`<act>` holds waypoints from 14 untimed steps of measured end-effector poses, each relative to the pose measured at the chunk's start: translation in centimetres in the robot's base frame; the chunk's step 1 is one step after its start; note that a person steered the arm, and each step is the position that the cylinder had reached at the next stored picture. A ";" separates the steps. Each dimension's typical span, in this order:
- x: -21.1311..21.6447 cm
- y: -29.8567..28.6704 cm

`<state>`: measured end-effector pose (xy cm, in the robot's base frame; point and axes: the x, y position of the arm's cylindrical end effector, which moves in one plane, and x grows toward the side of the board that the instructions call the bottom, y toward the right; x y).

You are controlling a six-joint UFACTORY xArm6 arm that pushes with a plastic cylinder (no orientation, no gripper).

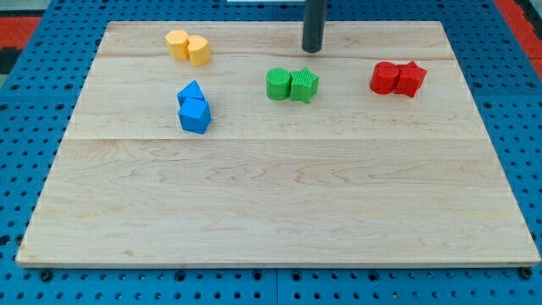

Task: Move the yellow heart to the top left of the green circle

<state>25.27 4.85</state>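
The yellow heart (199,51) sits near the board's top left, touching a yellow hexagon (177,42) on its left. The green circle (278,84) lies at the upper middle, touching a green star (305,85) on its right. My tip (312,49) is at the top middle, just above the green star and up and to the right of the green circle, touching no block. The yellow heart is well to the left of my tip and up and to the left of the green circle, with a wide gap between them.
A blue triangle (191,91) and a blue cube (195,117) touch each other, left of the green circle. A red circle (384,78) and a red star (412,79) touch at the upper right. The wooden board (279,212) lies on a blue pegboard.
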 end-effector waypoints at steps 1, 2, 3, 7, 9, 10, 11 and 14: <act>-0.5 -4.2; -0.5 -6.7; -0.2 -11.2; 5.1 -22.1; 4.7 -17.2; 2.6 -13.7; 0.5 -15.5; 2.2 -16.6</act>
<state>27.50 -11.79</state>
